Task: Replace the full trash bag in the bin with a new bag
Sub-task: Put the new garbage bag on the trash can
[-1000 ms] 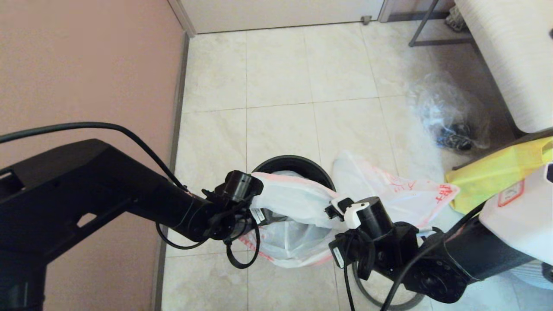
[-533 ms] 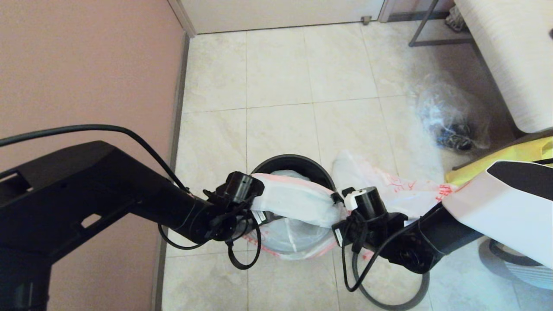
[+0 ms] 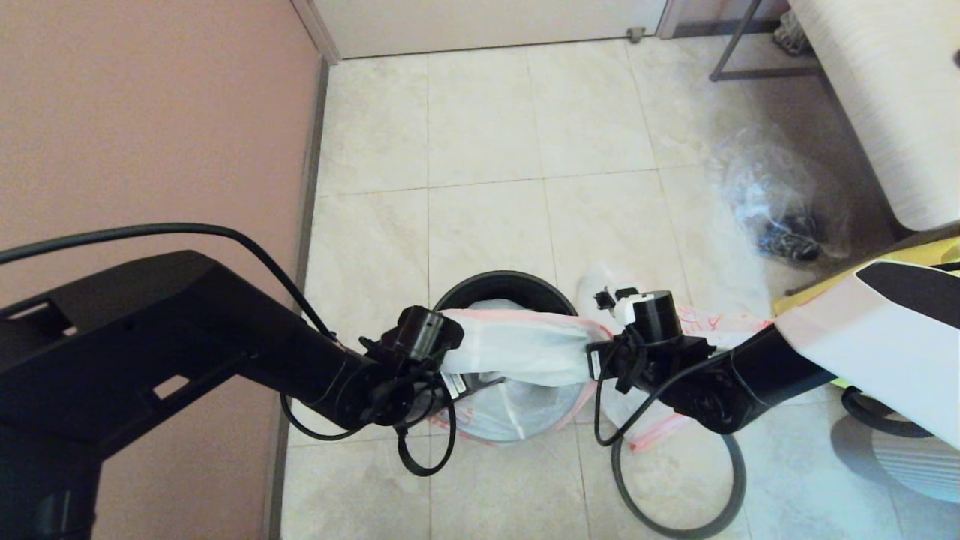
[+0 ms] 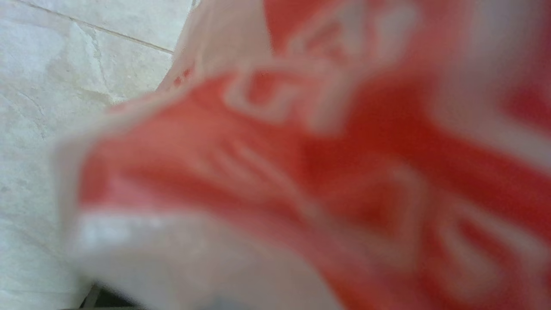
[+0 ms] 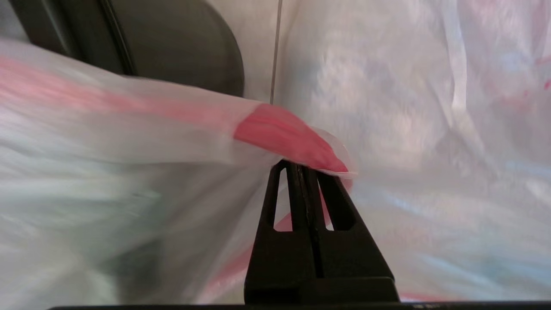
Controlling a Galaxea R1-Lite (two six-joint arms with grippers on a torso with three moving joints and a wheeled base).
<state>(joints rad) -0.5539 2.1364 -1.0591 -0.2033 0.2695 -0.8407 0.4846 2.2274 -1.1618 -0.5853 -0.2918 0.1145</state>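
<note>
- My right gripper [image 5: 308, 170] has its jaws pressed together on the red-edged hem of the white bag [image 5: 129, 129], with no gap between them in the right wrist view.
- In the head view that gripper [image 3: 592, 360] sits at the bin's 3 o'clock edge, pulling the bag [image 3: 517, 349] taut across the opening.
- My left gripper [image 3: 450, 352] is at the bin's 9 o'clock edge, against the other end of the bag (its wrist camera is smothered by red-printed plastic [image 4: 323, 172], so I cannot tell how its jaws stand).
- The bin [image 3: 504, 283] stands on the tiled floor [image 3: 487, 135], directly below the stretched bag, its black rim showing at 12 o'clock.
- A clear bag of rubbish [image 3: 780, 202] lies well apart on the floor toward 2 o'clock.
</note>
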